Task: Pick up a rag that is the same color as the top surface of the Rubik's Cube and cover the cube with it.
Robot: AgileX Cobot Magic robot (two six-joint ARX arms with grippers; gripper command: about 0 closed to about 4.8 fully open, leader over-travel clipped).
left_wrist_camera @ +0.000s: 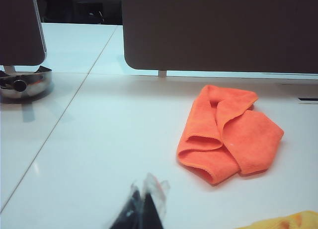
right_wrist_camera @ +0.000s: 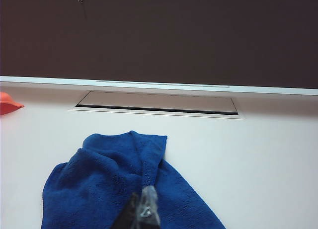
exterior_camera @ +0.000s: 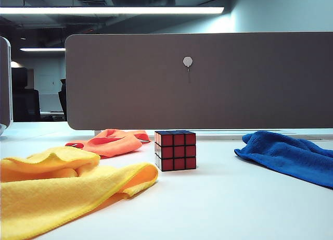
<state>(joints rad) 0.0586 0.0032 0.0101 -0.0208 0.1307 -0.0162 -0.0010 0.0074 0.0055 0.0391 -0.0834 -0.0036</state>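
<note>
Both end effectors, left [left_wrist_camera: 144,201] and right [right_wrist_camera: 141,209], closed, cropped

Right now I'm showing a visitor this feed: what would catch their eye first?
Three bright cloths on the white table: a yellow cloth front left, an orange cloth behind it, the blue rag on the right. Between them stands the Rubik's Cube, red-sided. Both the left gripper and right gripper hang shut, holding nothing.
</note>
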